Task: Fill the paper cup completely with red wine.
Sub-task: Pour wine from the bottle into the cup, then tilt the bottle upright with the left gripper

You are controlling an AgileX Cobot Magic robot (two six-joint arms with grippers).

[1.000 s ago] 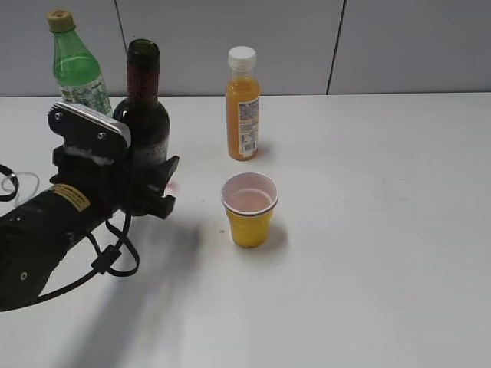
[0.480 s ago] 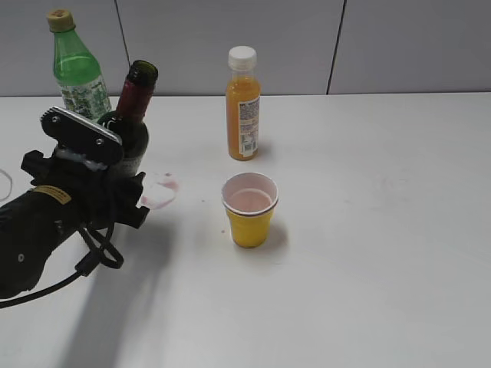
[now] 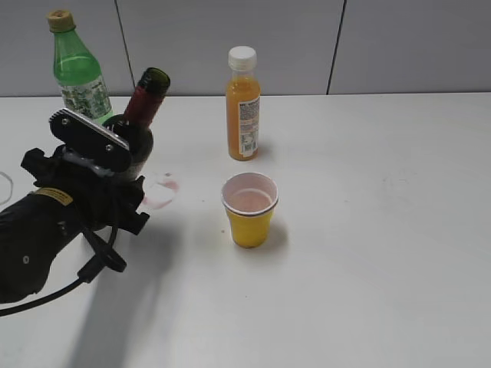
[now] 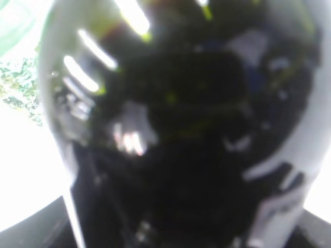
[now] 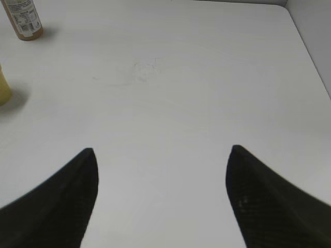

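Observation:
The yellow paper cup (image 3: 249, 208) stands mid-table, its inside whitish-pink, and its edge shows at the left of the right wrist view (image 5: 2, 85). My left gripper (image 3: 126, 180) is shut on the body of the dark wine bottle (image 3: 144, 100). The bottle is tilted, with its open mouth leaning right toward the cup but still left of it. The same bottle fills the left wrist view (image 4: 181, 129) as a dark blur. The red wine itself is hidden by the dark glass. My right gripper (image 5: 163, 150) is open over bare table.
An orange juice bottle (image 3: 242, 103) stands behind the cup and a green plastic bottle (image 3: 77, 73) at the back left. A pinkish spill mark (image 3: 161, 190) lies on the white table (image 3: 368, 230) beside the wine bottle.
My left gripper has shifted left with the wine bottle. The bottle was upright and now leans with its neck to the right. The spill mark has come more fully into view.

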